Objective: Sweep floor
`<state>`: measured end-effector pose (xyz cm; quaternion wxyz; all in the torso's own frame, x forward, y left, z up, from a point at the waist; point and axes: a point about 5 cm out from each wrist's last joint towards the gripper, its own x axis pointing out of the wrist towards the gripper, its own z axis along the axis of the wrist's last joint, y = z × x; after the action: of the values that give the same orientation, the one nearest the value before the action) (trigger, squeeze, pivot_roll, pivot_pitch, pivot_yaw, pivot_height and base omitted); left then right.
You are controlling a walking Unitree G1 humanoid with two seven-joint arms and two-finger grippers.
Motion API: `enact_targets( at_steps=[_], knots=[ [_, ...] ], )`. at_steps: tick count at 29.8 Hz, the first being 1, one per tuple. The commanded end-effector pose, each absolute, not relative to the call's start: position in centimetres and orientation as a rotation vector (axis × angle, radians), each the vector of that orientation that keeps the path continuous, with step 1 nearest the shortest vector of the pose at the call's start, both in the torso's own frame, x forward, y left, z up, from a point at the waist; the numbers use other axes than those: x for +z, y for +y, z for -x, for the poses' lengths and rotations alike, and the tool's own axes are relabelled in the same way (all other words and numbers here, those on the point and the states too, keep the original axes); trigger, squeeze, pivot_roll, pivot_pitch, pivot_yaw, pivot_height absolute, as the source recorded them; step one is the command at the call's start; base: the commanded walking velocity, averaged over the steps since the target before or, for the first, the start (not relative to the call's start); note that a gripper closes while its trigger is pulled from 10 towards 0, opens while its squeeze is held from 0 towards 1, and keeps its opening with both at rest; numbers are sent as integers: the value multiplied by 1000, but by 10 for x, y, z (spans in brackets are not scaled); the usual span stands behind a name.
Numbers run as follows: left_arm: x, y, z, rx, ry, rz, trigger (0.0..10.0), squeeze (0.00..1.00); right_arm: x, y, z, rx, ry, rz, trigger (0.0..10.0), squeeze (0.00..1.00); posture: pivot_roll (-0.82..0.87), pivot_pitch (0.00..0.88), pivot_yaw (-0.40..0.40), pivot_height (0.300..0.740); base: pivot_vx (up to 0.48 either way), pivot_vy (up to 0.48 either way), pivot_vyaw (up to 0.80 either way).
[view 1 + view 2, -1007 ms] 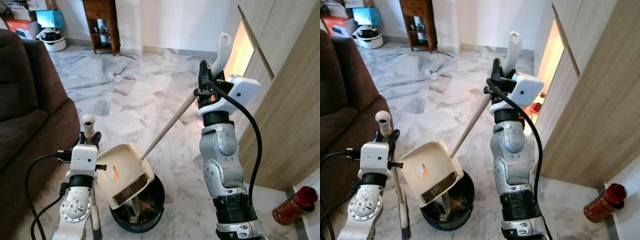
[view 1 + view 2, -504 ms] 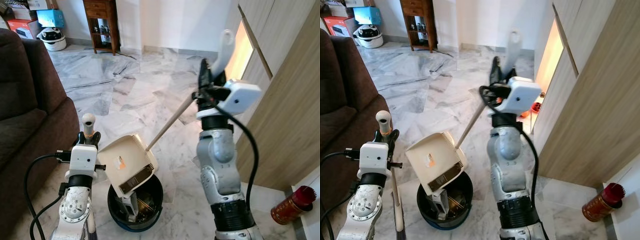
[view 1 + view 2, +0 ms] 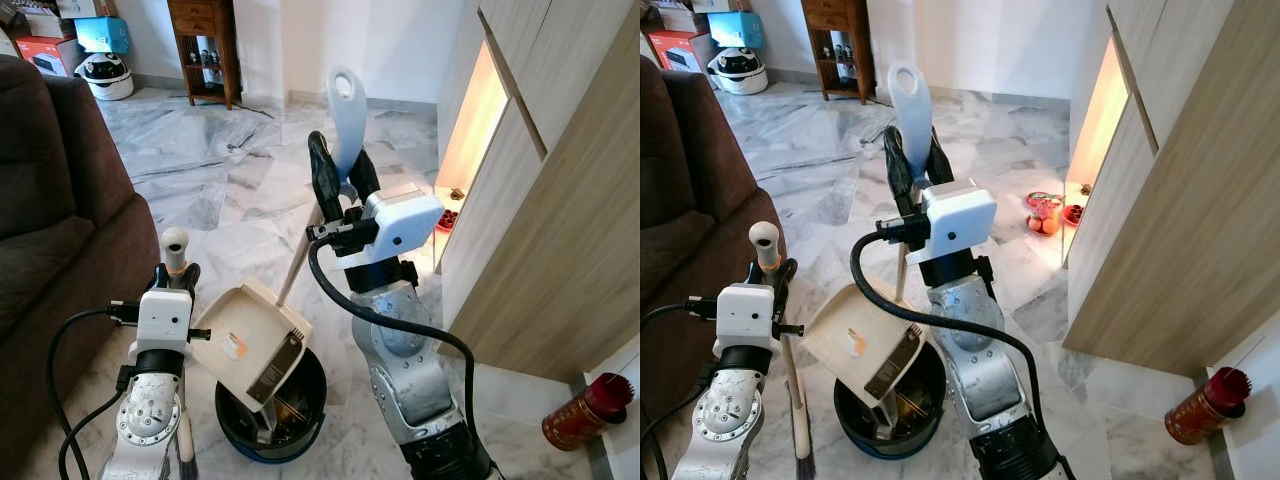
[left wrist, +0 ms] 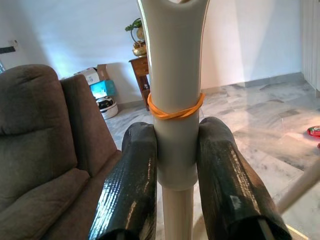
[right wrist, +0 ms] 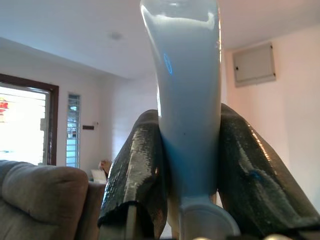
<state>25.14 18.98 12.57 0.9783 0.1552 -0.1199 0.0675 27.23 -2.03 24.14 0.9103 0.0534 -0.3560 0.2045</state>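
The right gripper (image 3: pixel 340 180) clamps the dustpan handle (image 3: pixel 347 105), tilting the cream dustpan (image 3: pixel 250 340) over the black bin (image 3: pixel 300 415), while the left gripper (image 4: pixel 175 165) clasps the broom handle (image 4: pixel 172 75).

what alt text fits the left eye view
The right tool grips a long-handled dustpan, tipping it over a black bin on the marble floor. The left tool holds a broom handle upright beside a brown sofa.
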Motion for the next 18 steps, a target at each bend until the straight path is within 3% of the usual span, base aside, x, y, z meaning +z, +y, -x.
enact_targets(
  at_steps=[1,8,18],
  knots=[
    [137,189,-252,126,-303,-331,10000,0,262,-12,-256,441,-858,-159,10000,0,184,0,12,740,0,0,0],
    [137,188,-253,122,-303,-326,10000,0,261,17,-230,582,-951,-29,10000,0,180,0,14,740,0,0,0],
    [137,188,-253,121,-302,-324,10000,0,262,23,-221,623,-993,5,10000,0,176,0,13,740,0,0,0]
  ],
)
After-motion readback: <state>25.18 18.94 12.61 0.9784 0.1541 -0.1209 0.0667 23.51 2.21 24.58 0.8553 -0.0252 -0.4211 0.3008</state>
